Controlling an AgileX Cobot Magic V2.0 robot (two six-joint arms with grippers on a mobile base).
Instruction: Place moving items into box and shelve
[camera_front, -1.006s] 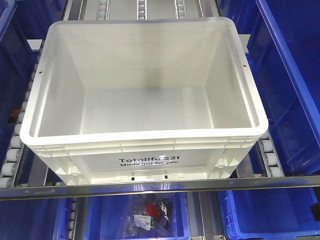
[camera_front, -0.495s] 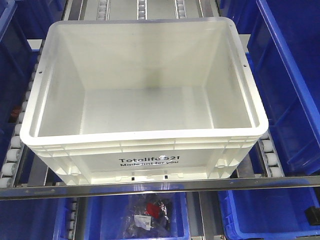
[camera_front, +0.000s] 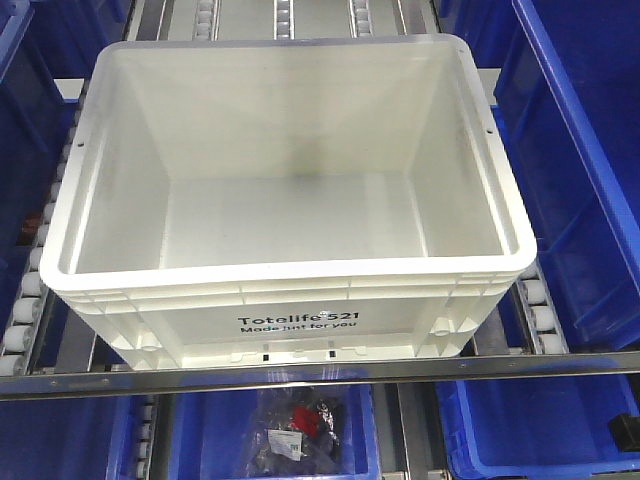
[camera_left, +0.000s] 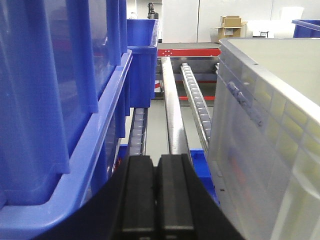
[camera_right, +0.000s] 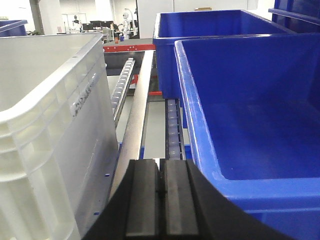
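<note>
Nearest in each wrist view is a gripper with its 2 black fingers pressed flat together, holding nothing: the left gripper (camera_left: 157, 195) sits low in the gap between a blue bin (camera_left: 65, 100) and the left wall of the white box (camera_left: 265, 135); the right gripper (camera_right: 160, 200) sits in the matching gap between the box (camera_right: 45, 130) and another blue bin (camera_right: 250, 115).

From the front, the box (camera_front: 290, 315) stands on the roller shelf (camera_front: 30, 290), squarely behind the steel front rail (camera_front: 320, 372). Its inside is bare; neither toy shows in any view, so where they are cannot be told.

With an arm on each flank, the step looks like handling the box on the shelf. To do it well, both arms should bear on the ribbed rim evenly so the box rolls straight and does not skew.

The bins crowd both sides closely, leaving narrow channels. Below the rail, a lower bin (camera_front: 290, 430) holds bagged parts. Farther back, roller tracks (camera_left: 197, 100) run toward an open workshop.
</note>
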